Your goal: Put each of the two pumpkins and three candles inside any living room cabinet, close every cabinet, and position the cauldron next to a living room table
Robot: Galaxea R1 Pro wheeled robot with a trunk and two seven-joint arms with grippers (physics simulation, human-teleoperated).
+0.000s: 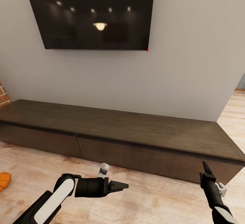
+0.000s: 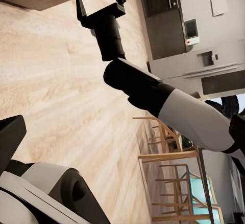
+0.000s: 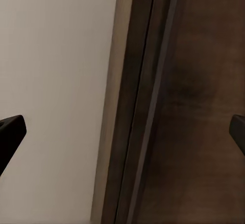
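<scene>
A grey wall (image 1: 190,64) carries a dark TV (image 1: 92,13) above the long low cabinet (image 1: 136,132), whose front panels sit flush and shut, its top bare. Wood floor (image 1: 143,196) lies before it. Part of a pumpkin (image 1: 4,180) shows on the floor, well left of the left gripper (image 1: 123,185); its fingers are parted. The right gripper (image 2: 100,0), near the cabinet's right end, has fingers spread, holding nothing.

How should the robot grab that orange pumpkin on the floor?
The round orange ribbed pumpkin lies on the wooden floor, cut off by the picture's edge, left of the left pincer. Probably best from above, fingers across its rounded sides, since nothing crowds its visible side. Its stem is out of view.
</scene>
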